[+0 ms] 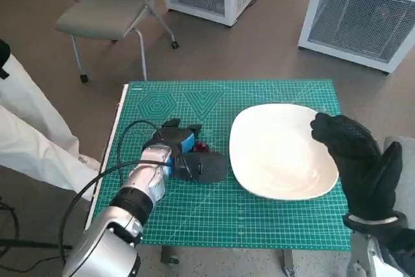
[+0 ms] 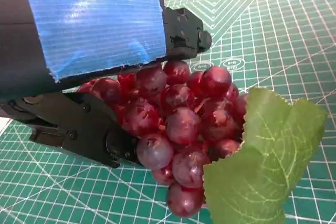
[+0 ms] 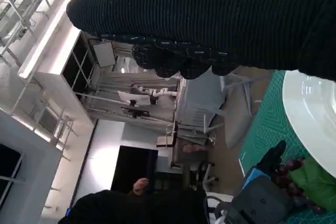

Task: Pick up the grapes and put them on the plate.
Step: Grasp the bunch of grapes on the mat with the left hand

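A bunch of dark red grapes [image 2: 178,114] with a green leaf [image 2: 262,161] lies on the mat between my left hand's open fingers [image 2: 79,124], not yet gripped; the taped back covers one side. From the head view, that left hand [image 1: 185,157] sits on the green mat left of the plate, and only a few grapes [image 1: 203,147] show past it. The white oval plate [image 1: 279,150] is bare. My gloved right hand [image 1: 356,160] hovers over the plate's right rim, fingers spread, holding nothing. The right wrist view shows the grapes [image 3: 291,166] and plate [image 3: 310,103].
The green cutting mat [image 1: 227,218] covers the small table. A grey chair [image 1: 107,11] and white cabinets [image 1: 363,17] stand beyond it. A person in white clothing [image 1: 26,134] is close at the table's left. A black cable [image 1: 123,137] loops off my left forearm.
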Controlling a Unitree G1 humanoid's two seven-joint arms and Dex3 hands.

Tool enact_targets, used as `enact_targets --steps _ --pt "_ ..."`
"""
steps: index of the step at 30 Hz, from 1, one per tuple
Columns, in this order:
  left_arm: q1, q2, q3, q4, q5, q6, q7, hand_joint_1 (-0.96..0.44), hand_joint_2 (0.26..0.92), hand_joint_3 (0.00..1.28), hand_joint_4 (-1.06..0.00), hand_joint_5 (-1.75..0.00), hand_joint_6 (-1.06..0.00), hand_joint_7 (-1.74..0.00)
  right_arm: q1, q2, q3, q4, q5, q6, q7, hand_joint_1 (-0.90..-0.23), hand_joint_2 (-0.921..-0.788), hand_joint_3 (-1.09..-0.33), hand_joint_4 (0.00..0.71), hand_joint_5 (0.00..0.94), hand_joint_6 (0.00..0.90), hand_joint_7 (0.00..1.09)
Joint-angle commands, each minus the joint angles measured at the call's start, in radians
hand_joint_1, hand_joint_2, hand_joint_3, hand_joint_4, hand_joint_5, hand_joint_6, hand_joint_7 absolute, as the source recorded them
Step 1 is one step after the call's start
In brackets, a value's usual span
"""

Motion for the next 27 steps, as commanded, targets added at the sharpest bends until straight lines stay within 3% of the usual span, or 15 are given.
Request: enact_targets --steps 1,3,4,8,13,20,24,27 --pt "0.042 0.003 -0.007 0.017 -0.008 -0.031 0.058 0.21 0.836 0.39 -0.33 -1.24 -0.46 -0.5 0.023 -0.01 0.001 -0.002 0.0 0.021 0.003 -0.346 -0.921 -0.63 0.378 0.869 0.198 1.05" --pt "0.05 0.008 -0.012 0.015 -0.004 -0.043 0.081 0.11 0.872 0.42 -0.3 -1.43 -0.37 -1.01 0.024 -0.011 0.0 -0.004 0.0 0.023 0.002 -0.346 -0.921 -0.63 0.378 0.87 0.197 1.05" --pt "0.053 0.01 -0.014 0.013 -0.002 -0.047 0.089 0.08 0.887 0.42 -0.29 -1.49 -0.34 -1.19 0.025 -0.011 0.0 -0.005 0.0 0.024 0.002 -0.346 -0.921 -0.631 0.378 0.87 0.197 1.05" --pt "0.061 0.024 -0.018 0.0 -0.001 -0.066 0.108 0.02 0.913 0.42 -0.27 -1.58 -0.28 -1.48 0.025 -0.013 0.0 -0.008 -0.001 0.026 0.001 -0.347 -0.921 -0.63 0.377 0.872 0.197 1.05" --pt "0.065 0.04 -0.011 -0.01 -0.012 -0.098 0.113 0.0 0.911 0.4 -0.29 -1.57 -0.31 -1.52 0.021 -0.014 0.002 -0.008 -0.002 0.029 -0.001 -0.347 -0.921 -0.63 0.377 0.873 0.197 1.05" --pt "0.065 0.055 0.002 -0.015 -0.027 -0.121 0.114 0.01 0.798 0.5 -0.32 -1.72 -0.56 -1.16 0.011 -0.012 0.006 0.002 -0.003 0.03 -0.002 -0.348 -0.921 -0.631 0.377 0.873 0.197 1.05" --pt "0.067 0.059 0.004 -0.018 -0.037 -0.122 0.119 0.01 0.784 0.52 -0.32 -1.73 -0.57 -1.15 0.008 -0.009 0.008 0.006 -0.006 0.027 -0.003 -0.348 -0.921 -0.63 0.377 0.873 0.198 1.05" --pt "0.071 0.062 0.005 -0.022 -0.04 -0.124 0.123 0.0 0.829 0.48 -0.32 -1.64 -0.45 -1.33 0.005 -0.008 0.01 0.011 -0.006 0.024 -0.002 -0.349 -0.921 -0.63 0.377 0.872 0.198 1.05"
